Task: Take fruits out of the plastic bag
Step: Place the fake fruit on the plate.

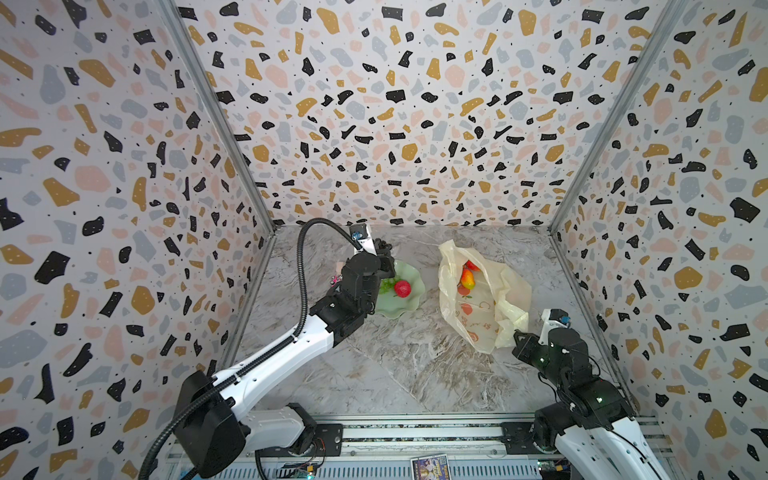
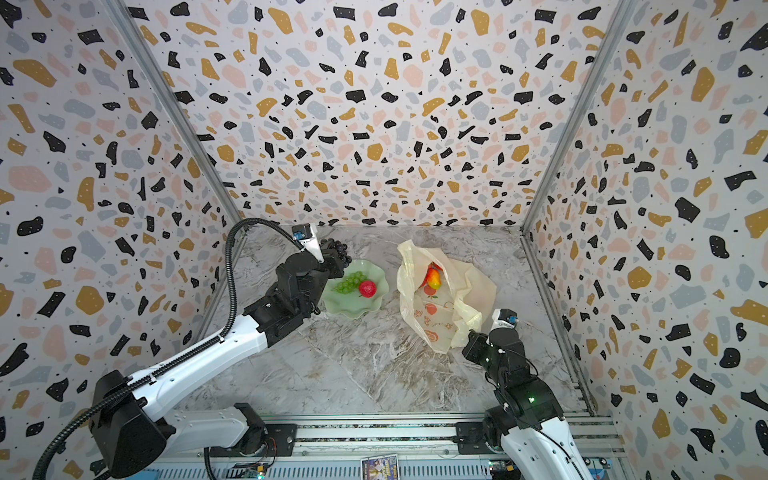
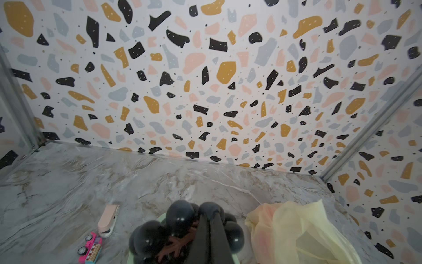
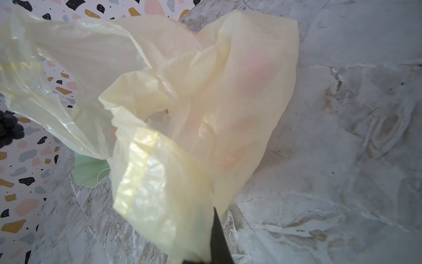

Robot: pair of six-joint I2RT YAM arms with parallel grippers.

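The pale-yellow plastic bag [image 1: 478,303] [image 2: 436,316] lies crumpled right of centre with its mouth open. Red and yellow fruits [image 1: 467,277] [image 2: 433,278] show inside it. My right gripper [image 1: 517,332] [image 4: 212,211] is shut on the bag's near edge [image 4: 182,160]. My left gripper [image 1: 384,254] [image 3: 211,213] is shut on a black grape bunch [image 2: 338,249] [image 3: 180,217], held above the far rim of the pale green plate [image 1: 399,311] [image 2: 357,311]. On that plate lie a green grape bunch [image 2: 351,282] and a red apple [image 1: 402,288].
A pink toy car [image 3: 90,248] and a pink stapler-like piece [image 3: 108,219] lie on the marble table left of the plate. Patterned walls close in three sides. A metal rail with the arm bases and a small card [image 1: 430,467] run along the front.
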